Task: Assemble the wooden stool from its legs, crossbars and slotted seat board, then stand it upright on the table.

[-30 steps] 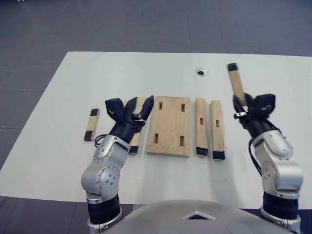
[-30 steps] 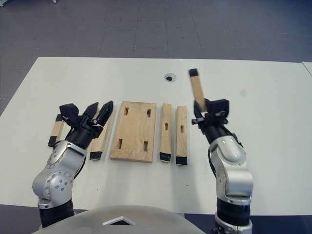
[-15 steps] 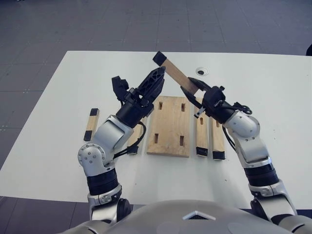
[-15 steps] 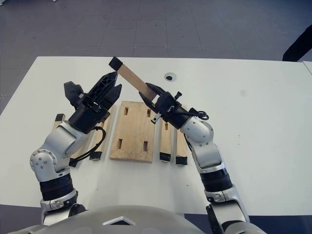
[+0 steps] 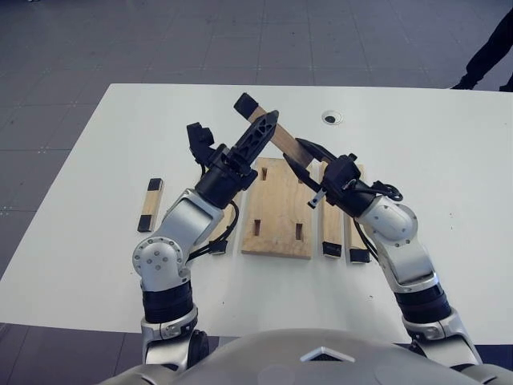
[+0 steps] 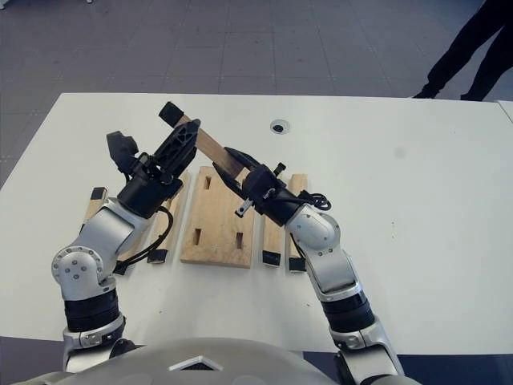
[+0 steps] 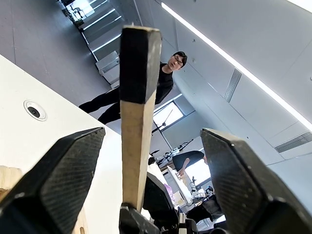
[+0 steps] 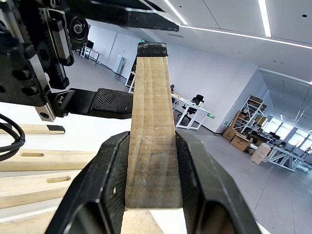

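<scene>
My right gripper [image 5: 298, 154] is shut on a black-tipped wooden bar [image 6: 210, 149], holding it tilted above the slotted seat board [image 5: 279, 210]. The bar's free black end [image 7: 140, 58] pokes up between the spread fingers of my left gripper [image 5: 262, 135], which is open; its pads [image 7: 63, 180] stand apart from the wood on both sides. In the right wrist view the bar [image 8: 151, 122] is clamped between the jaws. Two slotted legs [image 5: 330, 210] lie right of the board, partly under my right arm. A short black-ended piece [image 5: 150, 204] lies at the left, and another long piece [image 6: 164, 233] lies under my left arm.
All parts but the held bar lie on a white table [image 5: 96, 241]. A round cable hole [image 5: 332, 118] sits in the tabletop behind the board. Bare tabletop stretches to the far right and along the back edge.
My right gripper swung the bar from upright at the right to a leftward tilt over the board. The left arm rose off the table, and the bar's end has slid between its fingers.
</scene>
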Motion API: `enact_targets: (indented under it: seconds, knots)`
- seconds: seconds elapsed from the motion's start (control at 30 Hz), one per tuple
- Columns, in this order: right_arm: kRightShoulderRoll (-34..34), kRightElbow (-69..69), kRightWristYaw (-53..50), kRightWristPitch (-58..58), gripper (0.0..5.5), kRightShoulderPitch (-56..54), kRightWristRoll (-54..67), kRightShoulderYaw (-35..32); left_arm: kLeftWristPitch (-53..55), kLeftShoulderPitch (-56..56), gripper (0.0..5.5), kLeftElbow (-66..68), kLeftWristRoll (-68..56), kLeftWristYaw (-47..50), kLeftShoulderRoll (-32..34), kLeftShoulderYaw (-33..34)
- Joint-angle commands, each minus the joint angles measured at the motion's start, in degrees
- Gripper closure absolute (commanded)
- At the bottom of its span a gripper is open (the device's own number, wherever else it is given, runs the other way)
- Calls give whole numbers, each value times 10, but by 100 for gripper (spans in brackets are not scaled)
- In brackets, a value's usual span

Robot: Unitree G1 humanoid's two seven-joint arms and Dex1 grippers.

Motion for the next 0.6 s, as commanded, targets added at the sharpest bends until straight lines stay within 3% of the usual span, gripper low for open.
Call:
enact_targets:
  seconds: [0.03,0.1,0.6]
  knots:
    - [-9,-11,8,5,421,12,-2,9,-17,-7,188,6,-3,5,0,9]
    - [-11,-14,11,5,421,17,-3,12,-23,-8,188,7,-7,5,0,11]
    - [-12,-20,15,23,421,24,11,7,-24,10,440,5,7,-25,14,1]
